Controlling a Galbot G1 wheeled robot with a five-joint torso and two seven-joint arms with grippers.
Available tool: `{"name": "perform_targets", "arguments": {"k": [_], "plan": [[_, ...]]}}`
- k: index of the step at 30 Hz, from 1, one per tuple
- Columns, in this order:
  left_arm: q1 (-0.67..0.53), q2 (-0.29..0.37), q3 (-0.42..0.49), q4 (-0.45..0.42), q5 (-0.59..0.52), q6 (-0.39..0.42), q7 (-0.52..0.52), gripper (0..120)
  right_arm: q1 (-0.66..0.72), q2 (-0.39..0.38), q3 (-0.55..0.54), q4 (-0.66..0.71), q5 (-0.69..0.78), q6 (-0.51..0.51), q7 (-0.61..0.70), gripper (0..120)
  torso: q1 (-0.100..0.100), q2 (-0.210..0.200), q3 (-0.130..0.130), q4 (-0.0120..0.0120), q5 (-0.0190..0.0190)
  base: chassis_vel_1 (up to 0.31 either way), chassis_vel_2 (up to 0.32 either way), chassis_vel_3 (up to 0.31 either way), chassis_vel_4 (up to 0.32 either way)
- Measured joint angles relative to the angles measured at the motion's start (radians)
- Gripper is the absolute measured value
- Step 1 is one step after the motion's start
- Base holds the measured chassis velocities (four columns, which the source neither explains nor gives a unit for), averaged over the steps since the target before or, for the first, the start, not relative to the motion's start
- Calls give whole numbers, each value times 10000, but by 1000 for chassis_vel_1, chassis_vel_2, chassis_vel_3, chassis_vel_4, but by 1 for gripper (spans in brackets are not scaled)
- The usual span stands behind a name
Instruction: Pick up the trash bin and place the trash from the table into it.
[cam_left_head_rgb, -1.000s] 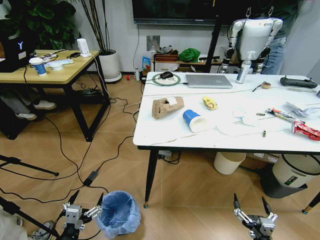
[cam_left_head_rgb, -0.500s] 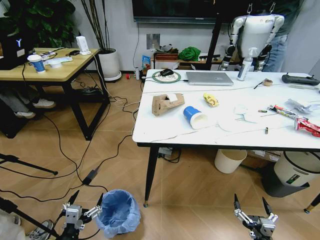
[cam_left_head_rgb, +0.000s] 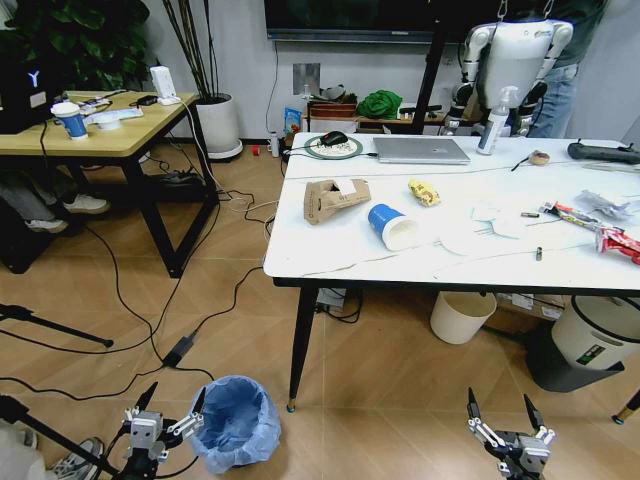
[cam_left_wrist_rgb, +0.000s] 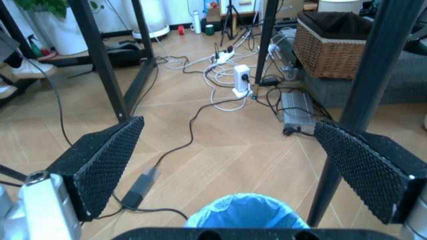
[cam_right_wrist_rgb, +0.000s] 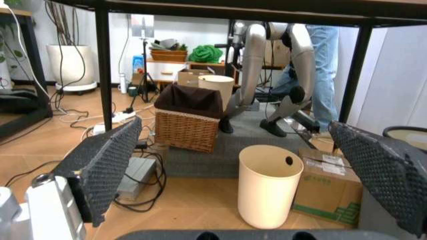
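You are looking down at the left gripper (cam_left_head_rgb: 172, 403) hanging low over the wooden floor with its fingers spread wide and nothing between them, just beside the trash bin (cam_left_head_rgb: 236, 423), whose crinkled light-blue bag is puffing over the rim. In the left wrist view the two black ridged pads (cam_left_wrist_rgb: 101, 165) are standing well apart, with the blue top of the bin (cam_left_wrist_rgb: 248, 212) showing low between them, in front of the table's black leg. Your right gripper (cam_left_head_rgb: 501, 409) is hanging at the same low height on the other side, also open and empty, and its wrist camera is facing a cream plastic bucket (cam_right_wrist_rgb: 269, 185) and a wicker basket (cam_right_wrist_rgb: 188, 124) under the table. The table (cam_left_head_rgb: 340, 258) is standing ahead of you, and the trash is lying on its white top: a torn brown carton (cam_left_head_rgb: 333, 199), a blue-and-white paper cup (cam_left_head_rgb: 393, 227) on its side, a yellow wrapper (cam_left_head_rgb: 423, 192), white tissues (cam_left_head_rgb: 478, 230) and a red snack wrapper (cam_left_head_rgb: 622, 241) near the right edge. A silver laptop (cam_left_head_rgb: 420, 150) is sitting at the far side of the tabletop.
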Motion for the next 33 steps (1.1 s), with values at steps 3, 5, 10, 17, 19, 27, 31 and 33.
{"name": "perform_targets", "arguments": {"k": [3, 5, 10, 17, 19, 27, 31, 33], "plan": [[-4, -4, 6, 44, 10, 0, 5, 100, 0, 10, -1, 1, -5, 0, -2, 100, -74, -176, -101, 0, -1, 0, 0, 0, 0], [-6, -4, 9, 63, 13, -1, 7, 100, 1, 14, -2, -5, -7, 0, -3, 100, -100, -243, -143, 0, 0, 0, 0, 0, 0], [-1, -7, 19, 101, 15, -4, 13, 100, 4, 19, -2, -44, -11, 11, -6, 100, -203, -487, -285, 0, 0, 0, 0, 0, 0], [6, -10, 1, 103, 15, -6, 15, 100, 23, 6, -2, -50, -10, 12, -10, 100, -319, -767, -446, 0, -1, 0, 0, 0, 0], [6, -16, 0, 103, 18, -6, 16, 100, 26, 1, -1, -50, -8, 13, -9, 100, -342, -821, -480, 0, 0, 0, 0, 0, 0], [10, -53, 32, 129, 44, -6, 21, 100, 18, -12, 1, -51, -1, 13, -10, 100, -477, -1172, -698, 0, 0, 0, 0, 0, 0], [8, -60, 38, 137, 49, -6, 25, 100, 11, -44, 27, -51, 12, 14, -10, 100, -549, -1361, -811, 0, -1, 0, 0, 0, 0], [8, -58, 38, 139, 49, -6, 26, 100, 10, -48, 32, -51, 19, 13, -10, 100, -568, -1416, -847, 0, 0, 0, 0, 0, 0]]}}
